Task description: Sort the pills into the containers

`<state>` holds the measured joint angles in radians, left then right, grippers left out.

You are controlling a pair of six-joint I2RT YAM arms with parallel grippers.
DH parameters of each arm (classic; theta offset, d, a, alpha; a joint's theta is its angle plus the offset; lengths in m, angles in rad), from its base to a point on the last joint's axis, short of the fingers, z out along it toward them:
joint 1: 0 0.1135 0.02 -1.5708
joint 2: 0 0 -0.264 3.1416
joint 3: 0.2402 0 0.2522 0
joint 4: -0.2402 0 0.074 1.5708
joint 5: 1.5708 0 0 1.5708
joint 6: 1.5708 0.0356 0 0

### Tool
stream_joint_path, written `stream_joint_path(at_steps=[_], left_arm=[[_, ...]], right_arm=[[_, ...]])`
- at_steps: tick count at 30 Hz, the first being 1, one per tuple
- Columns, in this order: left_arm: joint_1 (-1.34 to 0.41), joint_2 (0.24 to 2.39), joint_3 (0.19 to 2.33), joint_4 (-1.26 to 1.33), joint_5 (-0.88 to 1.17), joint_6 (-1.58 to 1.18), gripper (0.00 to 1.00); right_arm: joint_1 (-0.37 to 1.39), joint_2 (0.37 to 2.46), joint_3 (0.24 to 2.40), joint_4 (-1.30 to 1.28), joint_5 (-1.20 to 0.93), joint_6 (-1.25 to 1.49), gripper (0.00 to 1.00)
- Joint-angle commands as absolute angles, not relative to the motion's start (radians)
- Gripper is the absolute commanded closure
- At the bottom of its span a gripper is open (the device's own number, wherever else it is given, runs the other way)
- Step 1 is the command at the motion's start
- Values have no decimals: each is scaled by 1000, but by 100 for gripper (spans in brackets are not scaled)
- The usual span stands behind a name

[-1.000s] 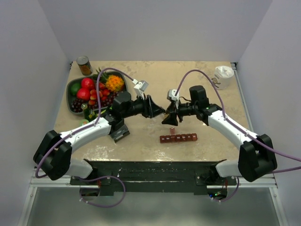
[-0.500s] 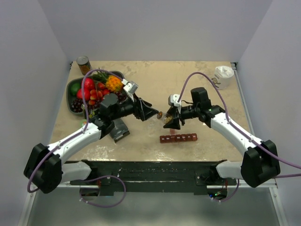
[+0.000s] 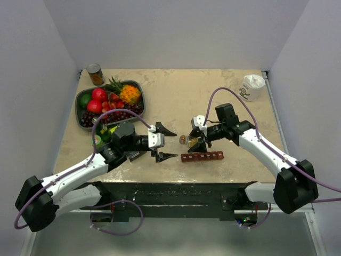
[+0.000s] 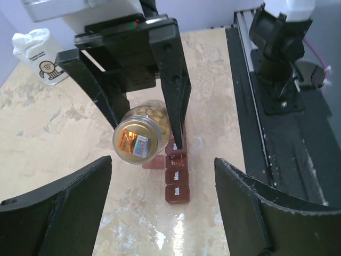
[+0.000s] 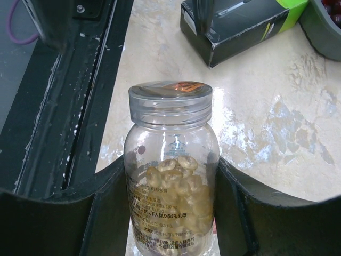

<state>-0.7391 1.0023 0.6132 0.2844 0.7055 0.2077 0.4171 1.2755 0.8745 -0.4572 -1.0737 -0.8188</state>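
- Overhead view: the container strip (image 3: 201, 157) lies on the marbled worktop (image 3: 186, 96), close to the middle of the near edge, with its long axis parallel to that edge. The right gripper (image 3: 191, 142) holds the pill bottle (image 3: 186, 141) in the air just behind the strip's left end. The bottle is on its side, also parallel to the near edge, and its cap (image 3: 183, 140) points toward the left side. The left gripper (image 3: 171, 144) faces the cap with its jaws spread wide and empty, near it but not touching. A fruit bowl (image 3: 80, 98) sits toward the far-left corner, well apart.
- Left wrist view: the left gripper's own fingers (image 4: 58, 197) stand far apart at either side. The cap faces the camera almost square on, between them and further ahead. The right gripper's two black fingers clamp the bottle's body from both sides. Below, the strip runs away from the camera, its day-labelled lids shut. A small reddish flap beside the row may be an open lid; I cannot tell.
- Right wrist view: the bottle fills the middle, gripped around its lower body. The cap is on, and the tan pills (image 5: 176, 181) are heaped inside. A black box (image 5: 240, 26) lies beyond.
- Judgement: the cap lies straight ahead of the free left gripper, along the bottle's long axis. The coming move likely depends on that line.
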Motion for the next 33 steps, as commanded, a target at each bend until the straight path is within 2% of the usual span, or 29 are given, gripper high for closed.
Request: stream_joint_path(at_steps=[1,12,15,18,24,25,27,28,29,31,33], left_arm=[[-778,1071,649,304,696,426,18],[-801,1175,669,451,684,359,21],[-807,1192,661,478,683,335,23],[-810,1207,657,515,686,304,30],[-811,1244,680,502,673,253,56],[-811,1247,680,508,664,233,68],[-811,1246,675,514,652,184,76],[-811,1244,670,538,623,155,92],[-811,1241,657,552,599,59,98],[-811,1243,646,557,550,-18,100],[-811,1243,634,546,461,-213,100]], right_arm=[[425,1252,870,-489,-1124,-893,85],[434,1253,865,-503,-1112,-923,85],[437,1258,867,-508,-1111,-928,85],[439,1255,865,-508,-1104,-930,85],[443,1256,865,-503,-1095,-928,85],[443,1256,865,-502,-1091,-927,85],[443,1256,862,-489,-1074,-922,85],[443,1253,862,-482,-1065,-907,86],[443,1252,859,-471,-1055,-894,86],[443,1250,856,-434,-1020,-852,87],[443,1246,848,-387,-994,-803,87]])
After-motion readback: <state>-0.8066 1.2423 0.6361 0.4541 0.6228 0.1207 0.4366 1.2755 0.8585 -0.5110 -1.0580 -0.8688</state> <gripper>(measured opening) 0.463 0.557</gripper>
